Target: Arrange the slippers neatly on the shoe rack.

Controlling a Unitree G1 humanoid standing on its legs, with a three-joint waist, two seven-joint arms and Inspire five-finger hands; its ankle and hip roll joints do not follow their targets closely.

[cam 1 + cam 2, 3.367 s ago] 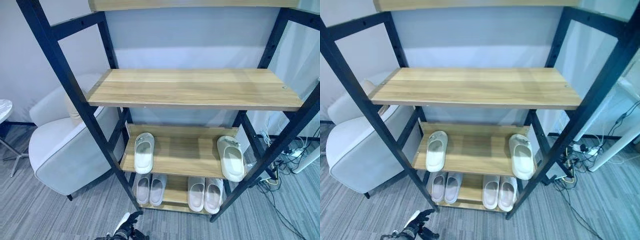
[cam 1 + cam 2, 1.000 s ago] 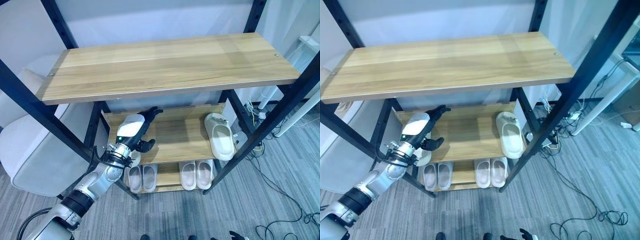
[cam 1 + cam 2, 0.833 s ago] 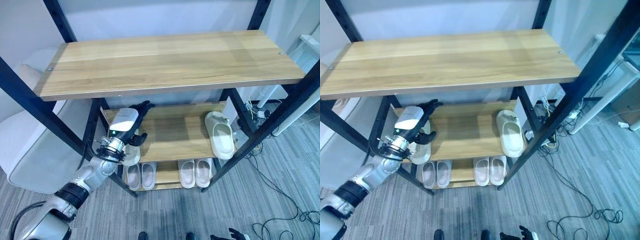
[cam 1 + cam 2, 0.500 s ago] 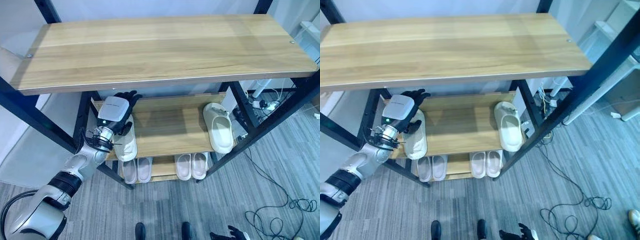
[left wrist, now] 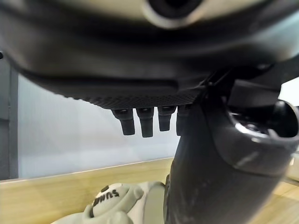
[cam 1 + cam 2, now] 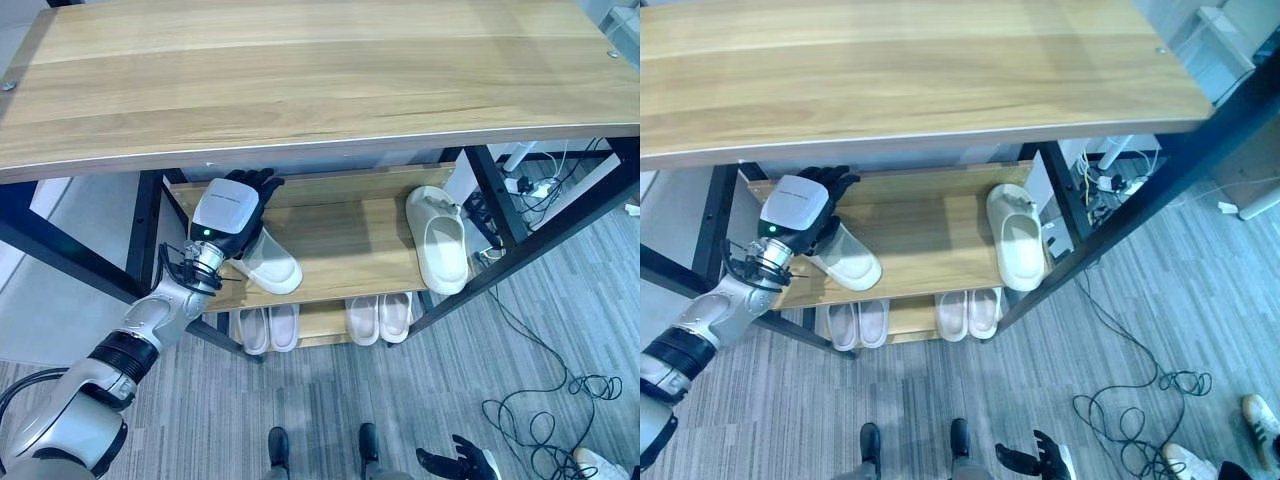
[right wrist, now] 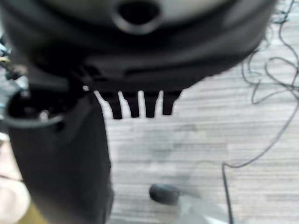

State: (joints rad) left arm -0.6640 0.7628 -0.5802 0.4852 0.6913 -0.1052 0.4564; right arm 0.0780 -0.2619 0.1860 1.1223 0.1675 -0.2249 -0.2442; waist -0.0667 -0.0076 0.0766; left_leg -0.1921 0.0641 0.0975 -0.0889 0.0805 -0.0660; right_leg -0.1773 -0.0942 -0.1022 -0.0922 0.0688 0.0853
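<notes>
One slipper (image 6: 268,266) lies crooked right under the left hand (image 6: 228,210), whose fingers look straight and reach out above it without gripping. Next, the hand should slide it beside its partner (image 6: 438,240), far off on the same shelf (image 6: 345,235).

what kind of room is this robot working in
Probably an office or lab: grey carpet floor, loose cables trailing across it, and a black-framed shoe rack with wooden shelves holding pale slippers.

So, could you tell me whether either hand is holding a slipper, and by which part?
The left hand lies over the toe end of the left slipper on the middle shelf; a closed hold cannot be confirmed. The right hand hangs empty.
</notes>
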